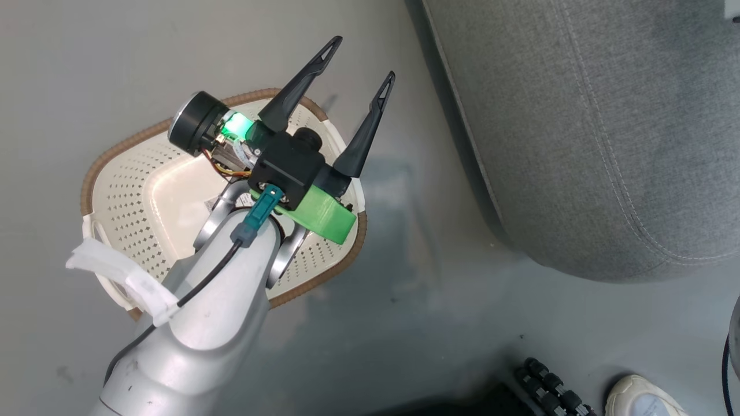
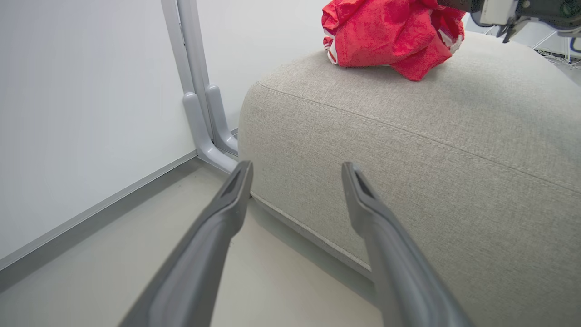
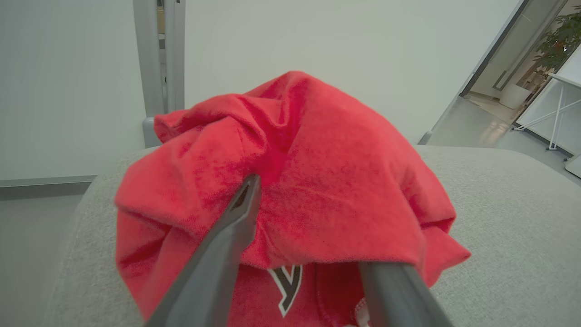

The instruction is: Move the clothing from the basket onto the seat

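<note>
1. On the floor (image 1: 404,323), toward 9 o'clock in the head view, sits the basket (image 1: 127,185), its pale perforated bottom showing.
2. The left gripper (image 1: 363,58) hangs over the basket's far rim with its two fingers spread wide, pointing toward 1 o'clock and holding nothing.
3. The seat (image 1: 578,144) takes up the 2 o'clock corner of the head view, near the basket but apart from it, with floor between them.
4. In the left wrist view the spread fingers aim at the seat's side, and the clothing (image 2: 386,36) lies bunched on top of the seat at 12 o'clock.
5. Behind the seat stand a white wall (image 2: 91,113) and a grey post (image 2: 195,91), at 10 o'clock in that view.
6. In the right wrist view the right gripper (image 3: 302,190) is at the clothing with its fingers apart. One finger lies against the red cloth, a fold drapes over the other, and nothing is pinched.
7. A black letter outlined in white peeks out under the fold at 6 o'clock.
8. A person's pale shoe (image 1: 642,396) stands on the floor at 5 o'clock in the head view.
</note>
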Controlling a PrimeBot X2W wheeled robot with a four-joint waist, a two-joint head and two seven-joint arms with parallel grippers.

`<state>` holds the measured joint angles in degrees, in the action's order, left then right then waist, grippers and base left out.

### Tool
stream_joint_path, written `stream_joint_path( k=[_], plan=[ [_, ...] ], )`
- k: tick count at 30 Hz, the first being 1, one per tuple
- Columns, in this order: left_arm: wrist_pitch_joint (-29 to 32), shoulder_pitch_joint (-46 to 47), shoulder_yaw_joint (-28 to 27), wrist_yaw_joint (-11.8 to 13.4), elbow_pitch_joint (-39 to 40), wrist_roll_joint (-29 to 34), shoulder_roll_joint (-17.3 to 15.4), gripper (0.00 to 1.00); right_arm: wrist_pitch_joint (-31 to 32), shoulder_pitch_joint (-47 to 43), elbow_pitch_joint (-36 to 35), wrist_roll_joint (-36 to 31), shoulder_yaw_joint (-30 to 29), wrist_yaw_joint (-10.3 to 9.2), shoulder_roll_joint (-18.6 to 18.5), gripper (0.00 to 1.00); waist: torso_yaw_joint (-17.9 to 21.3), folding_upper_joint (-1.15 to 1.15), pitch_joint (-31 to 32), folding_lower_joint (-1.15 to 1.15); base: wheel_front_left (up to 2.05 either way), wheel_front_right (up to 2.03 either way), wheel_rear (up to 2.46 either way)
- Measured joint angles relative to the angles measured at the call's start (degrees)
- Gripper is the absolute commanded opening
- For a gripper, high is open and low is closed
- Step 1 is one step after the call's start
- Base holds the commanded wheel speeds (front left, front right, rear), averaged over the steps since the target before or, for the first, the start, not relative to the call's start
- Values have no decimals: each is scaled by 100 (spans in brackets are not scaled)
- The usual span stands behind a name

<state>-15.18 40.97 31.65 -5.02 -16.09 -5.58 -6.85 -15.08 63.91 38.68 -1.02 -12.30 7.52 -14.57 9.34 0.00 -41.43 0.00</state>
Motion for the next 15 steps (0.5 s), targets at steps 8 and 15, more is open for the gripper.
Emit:
stream_joint_path(
  k=[8, 15],
  plan=[
    [0, -396, -342, 103, 88, -143, 26, 100, 0, -968, -466, 77, 46, 0, 155, 100, -5, 0, 533, 0, 0, 0, 0],
    [0, -937, -813, 230, 148, -292, 44, 100, 0, -1889, -949, 379, 254, 0, 287, 100, -33, 0, 1118, 0, 0, 0, 0]
  ],
)
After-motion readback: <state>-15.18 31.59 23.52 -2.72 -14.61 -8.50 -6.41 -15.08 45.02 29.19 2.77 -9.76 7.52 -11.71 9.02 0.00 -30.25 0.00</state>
